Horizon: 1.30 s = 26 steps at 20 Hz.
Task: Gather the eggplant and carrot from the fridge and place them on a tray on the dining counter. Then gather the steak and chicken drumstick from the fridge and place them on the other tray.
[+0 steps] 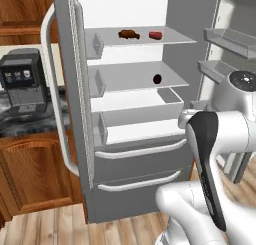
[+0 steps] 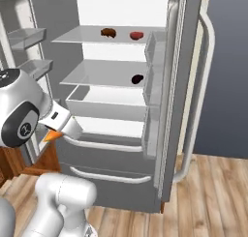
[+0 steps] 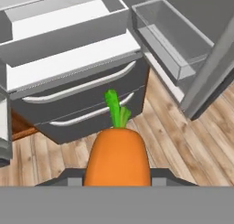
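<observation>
One carrot (image 3: 117, 157), leafy-tipped, in hand view.

Light wood-plank floor (image 1: 45, 224) runs beneath the appliance. At left, brown wooden base cabinets (image 1: 30, 169) carry a dark marbled countertop (image 1: 20, 120); a black coffee machine (image 1: 22, 81) stands back from its front edge, beneath a brown wall cabinet (image 1: 22, 11). At right, a plain blue-grey wall (image 2: 227, 71) meets the floor.
</observation>
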Tool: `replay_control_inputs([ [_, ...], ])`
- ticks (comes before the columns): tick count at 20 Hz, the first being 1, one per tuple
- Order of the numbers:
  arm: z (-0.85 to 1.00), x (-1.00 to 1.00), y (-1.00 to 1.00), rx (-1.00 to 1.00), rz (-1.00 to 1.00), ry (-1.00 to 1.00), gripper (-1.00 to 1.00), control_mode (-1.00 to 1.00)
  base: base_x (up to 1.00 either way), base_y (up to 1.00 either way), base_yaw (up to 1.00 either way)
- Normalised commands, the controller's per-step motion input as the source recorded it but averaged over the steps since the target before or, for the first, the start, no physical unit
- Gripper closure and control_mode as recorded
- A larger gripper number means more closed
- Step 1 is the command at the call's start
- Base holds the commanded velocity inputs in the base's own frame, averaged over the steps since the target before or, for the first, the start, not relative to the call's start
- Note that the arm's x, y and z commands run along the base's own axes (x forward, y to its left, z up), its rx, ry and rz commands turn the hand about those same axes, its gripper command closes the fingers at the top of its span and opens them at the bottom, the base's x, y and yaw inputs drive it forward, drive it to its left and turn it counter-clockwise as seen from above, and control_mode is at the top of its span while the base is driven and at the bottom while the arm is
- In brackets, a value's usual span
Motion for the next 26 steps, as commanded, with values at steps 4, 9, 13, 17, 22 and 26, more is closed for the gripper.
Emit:
replay_control_inputs([
  [4,0.00,0.00,0.00,0.00,0.00,0.00,1.00,1.00,-0.80,0.00,-0.17],
  [9,0.00,0.00,0.00,0.00,0.00,0.00,1.00,1.00,-0.74,0.00,-0.20],
  [13,0.00,0.00,0.00,0.00,0.00,0.00,1.00,1.00,-0.76,0.06,-0.28],
  [17,0.00,0.00,0.00,0.00,0.00,0.00,1.00,1.00,-0.81,0.04,-0.38],
  [22,0.00,0.00,0.00,0.00,0.00,0.00,1.00,1.00,-0.86,0.00,-0.43],
  [26,0.00,0.00,0.00,0.00,0.00,0.00,1.00,1.00,-0.78,0.00,-0.44],
])
